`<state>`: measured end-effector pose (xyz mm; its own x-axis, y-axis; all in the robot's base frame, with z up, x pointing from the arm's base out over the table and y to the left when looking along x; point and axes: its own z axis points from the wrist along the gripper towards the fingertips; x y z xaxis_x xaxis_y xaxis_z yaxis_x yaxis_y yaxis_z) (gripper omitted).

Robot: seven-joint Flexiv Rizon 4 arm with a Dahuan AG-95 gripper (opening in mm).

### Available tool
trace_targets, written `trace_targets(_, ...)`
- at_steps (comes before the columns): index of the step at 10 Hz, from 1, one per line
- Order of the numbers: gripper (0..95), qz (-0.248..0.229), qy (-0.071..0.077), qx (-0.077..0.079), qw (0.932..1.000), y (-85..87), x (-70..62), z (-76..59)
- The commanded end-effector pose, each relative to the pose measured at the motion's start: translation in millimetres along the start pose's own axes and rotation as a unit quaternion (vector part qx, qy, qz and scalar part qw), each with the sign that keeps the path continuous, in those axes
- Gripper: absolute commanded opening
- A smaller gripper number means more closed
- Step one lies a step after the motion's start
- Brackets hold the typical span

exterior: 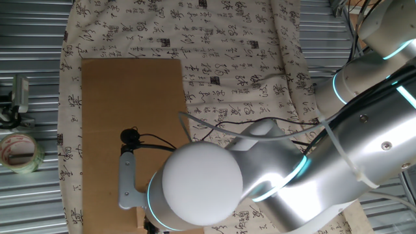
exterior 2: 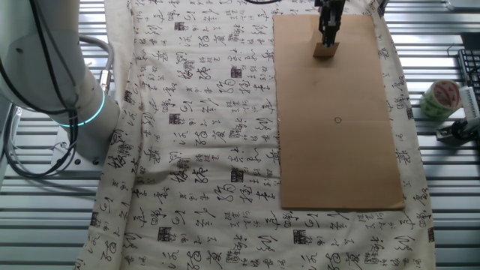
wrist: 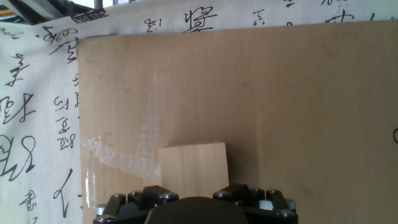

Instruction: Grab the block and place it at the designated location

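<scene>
The block (exterior 2: 325, 51) is a pale tan wooden cube lying on the brown cardboard sheet (exterior 2: 337, 165) near its far end. My gripper (exterior 2: 328, 36) stands straight above it with the fingertips at the block's top. In the hand view the block (wrist: 193, 163) lies centred just ahead of my gripper (wrist: 195, 188), its near edge hidden behind the fingers (wrist: 163, 194). I cannot tell whether the jaws press on it. The designated location (exterior 2: 337, 120) is a tiny black circle further down the sheet, apart from the block. In one fixed view the arm hides both the block and the gripper.
A patterned cloth (exterior 2: 202, 135) with black characters covers the table under the cardboard. A tape roll (exterior 2: 439, 97) sits off the cloth on the metal slats, seen in both fixed views (exterior: 19, 153). Clear tape (wrist: 146, 134) is stuck on the cardboard beside the block.
</scene>
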<state>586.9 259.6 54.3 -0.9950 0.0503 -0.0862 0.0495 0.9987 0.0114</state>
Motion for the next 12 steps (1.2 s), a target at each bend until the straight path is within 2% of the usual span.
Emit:
trace_targets(1,57.0,0.002,-0.002,0.001,1.0000,-0.7,0.2,1.6)
trace_targets(12,57.0,0.000,-0.008,0.002,1.0000,-2.8,2.4,11.5)
